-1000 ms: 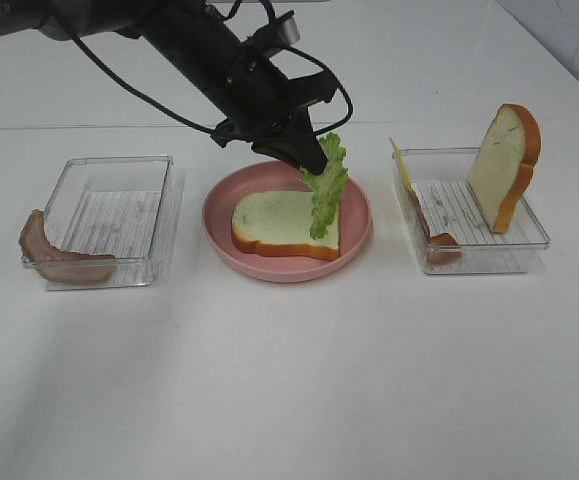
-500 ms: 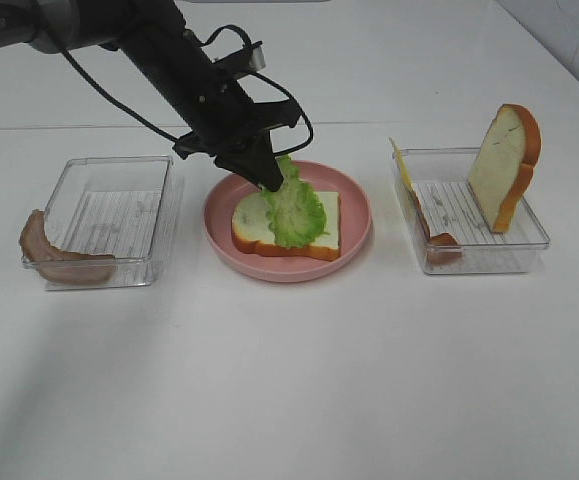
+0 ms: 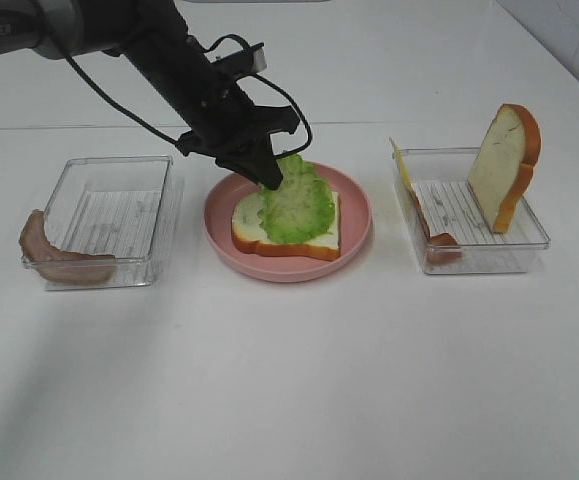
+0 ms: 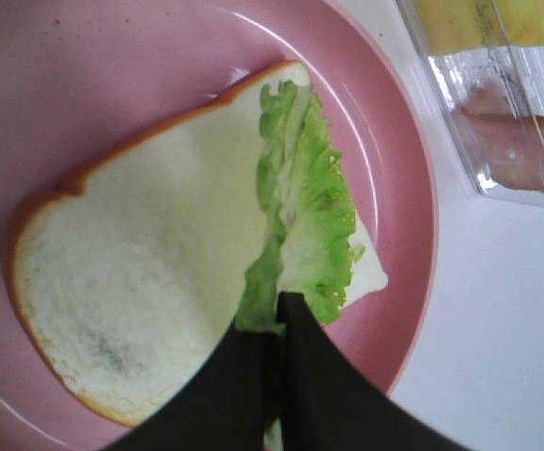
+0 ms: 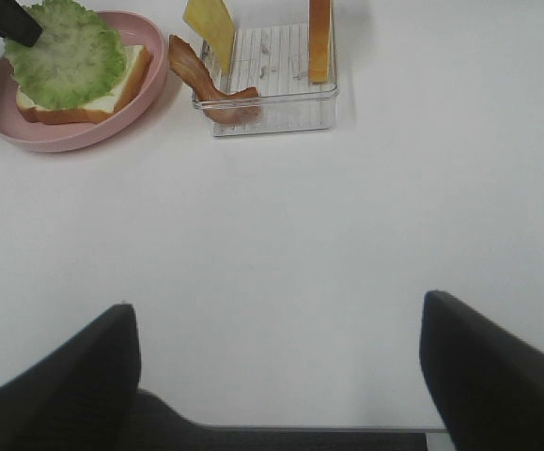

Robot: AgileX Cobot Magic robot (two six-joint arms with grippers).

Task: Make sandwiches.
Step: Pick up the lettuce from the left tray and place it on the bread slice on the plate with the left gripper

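A bread slice (image 3: 254, 228) lies flat on the round pink plate (image 3: 359, 220) at the middle of the table. A green lettuce leaf (image 3: 299, 205) lies spread over it. My left gripper (image 3: 272, 180) is shut on the leaf's back edge; the left wrist view shows the black fingers (image 4: 300, 376) pinching the lettuce (image 4: 309, 207) above the bread (image 4: 149, 263). A second bread slice (image 3: 504, 165) stands upright in the right tray (image 3: 529, 245), with a yellow cheese square (image 3: 400, 165) and a bacon strip (image 3: 437, 240). Another bacon strip (image 3: 59, 257) leans on the left tray (image 3: 164, 215). My right gripper (image 5: 276, 366) is open, far from everything.
The two clear trays flank the plate. The table in front of them is bare white surface. The right wrist view shows the plate (image 5: 69, 136) and the right tray (image 5: 281, 113) from afar.
My left gripper has swung left and down with the lettuce. The leaf went from hanging upright at the bread's right side to lying spread over the slice.
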